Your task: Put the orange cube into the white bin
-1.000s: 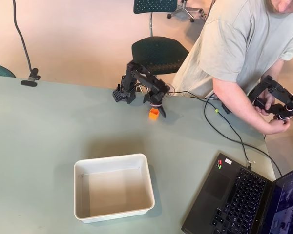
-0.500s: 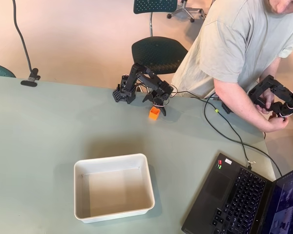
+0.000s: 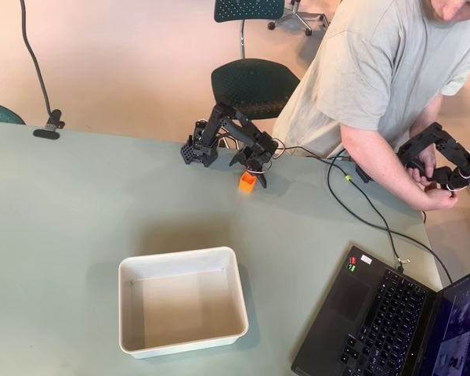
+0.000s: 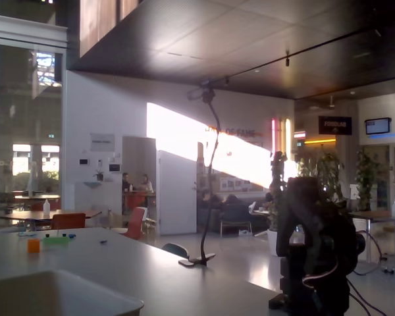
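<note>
In the overhead view the orange cube (image 3: 247, 182) rests on the pale green table near its far edge. My black gripper (image 3: 250, 173) hangs right over the cube and stands open, with one finger at the cube's upper left and the other finger (image 3: 261, 179) beside its right face. The white bin (image 3: 126, 304) lies flat toward the table's front, well apart from the cube, with nothing in it. In the fixed view the arm (image 4: 314, 253) is a dark silhouette at the right, and a corner of the white bin (image 4: 66, 288) fills the bottom left.
A laptop (image 3: 392, 321) sits at the table's front right, with black cables (image 3: 352, 200) running from the arm's base toward it. A person (image 3: 376, 70) stands behind the table's right end. A clamp with a gooseneck (image 3: 51, 124) is fixed at the far left edge.
The arm has stretched slightly farther right and settled lower around the cube. The cube and the bin have stayed where they were.
</note>
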